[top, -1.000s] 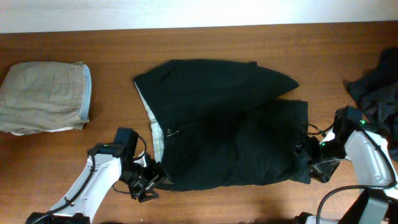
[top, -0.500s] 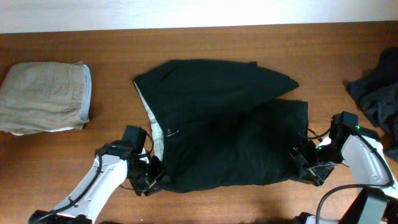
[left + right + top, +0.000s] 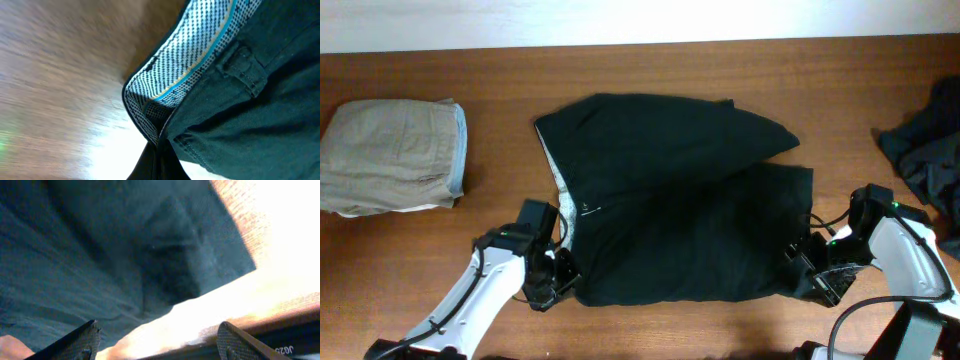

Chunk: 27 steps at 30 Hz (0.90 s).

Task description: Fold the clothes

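A large black garment (image 3: 670, 210) lies spread in the middle of the table, its pale dotted waistband lining (image 3: 563, 195) showing along the left edge. My left gripper (image 3: 563, 280) sits at the garment's near left corner. In the left wrist view it (image 3: 159, 152) is shut, pinching the waistband corner (image 3: 150, 120) where the lining (image 3: 190, 65) folds over. My right gripper (image 3: 810, 278) is at the near right hem. It stands open (image 3: 160, 342), its fingers (image 3: 85, 342) on either side of the black cloth (image 3: 125, 255) edge and the bare table.
A folded beige and light-blue stack (image 3: 390, 155) lies at the far left. A heap of dark clothes (image 3: 925, 150) sits at the right edge. The brown wooden table (image 3: 650, 70) shows beyond the garment.
My left gripper has moved in onto the waistband corner and shut on it. The right gripper has crept slightly toward the near table edge and stayed open.
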Each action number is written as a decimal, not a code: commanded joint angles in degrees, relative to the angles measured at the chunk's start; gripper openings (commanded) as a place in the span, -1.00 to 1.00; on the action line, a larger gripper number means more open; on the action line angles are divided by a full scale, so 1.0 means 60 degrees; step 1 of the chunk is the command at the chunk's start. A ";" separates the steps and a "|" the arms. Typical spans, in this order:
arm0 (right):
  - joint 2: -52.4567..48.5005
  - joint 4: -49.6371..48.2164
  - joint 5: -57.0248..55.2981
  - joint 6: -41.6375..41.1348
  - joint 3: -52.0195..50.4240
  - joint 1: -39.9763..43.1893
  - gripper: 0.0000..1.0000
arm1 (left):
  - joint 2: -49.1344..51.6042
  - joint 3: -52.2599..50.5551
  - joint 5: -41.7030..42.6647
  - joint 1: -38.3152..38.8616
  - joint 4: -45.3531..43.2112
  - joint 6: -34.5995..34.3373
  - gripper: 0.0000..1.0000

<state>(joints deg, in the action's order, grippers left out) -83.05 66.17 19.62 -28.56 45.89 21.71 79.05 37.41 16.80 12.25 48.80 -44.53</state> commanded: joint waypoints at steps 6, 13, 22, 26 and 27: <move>0.0153 0.0331 0.0018 -0.0514 -0.1075 0.0011 0.56 | -0.0164 0.0277 -0.0444 -0.0430 0.0120 0.0594 -0.99; 0.0149 -0.1792 0.0204 -0.2022 -0.2040 0.0011 0.43 | -0.0164 0.0277 -0.0444 -0.0430 0.0117 0.0725 -0.99; 0.0149 -0.2878 0.0197 -0.1982 -0.2036 0.0011 -0.92 | -0.0219 0.0572 -0.0372 -0.0430 0.0273 0.1209 -0.99; 0.0361 -0.2747 0.0120 -0.0721 -0.1060 0.0022 -0.92 | -0.0787 0.1752 -0.0444 -0.0430 0.1137 0.2091 -0.99; 0.0514 -0.2659 0.0124 -0.0459 -0.0525 0.0018 -0.92 | -0.1035 0.1993 -0.0670 -0.0437 0.1304 0.2091 -0.99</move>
<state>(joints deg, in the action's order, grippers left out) -82.52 49.91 20.91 -36.56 35.92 21.71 77.21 44.42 15.33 9.98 55.09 -35.55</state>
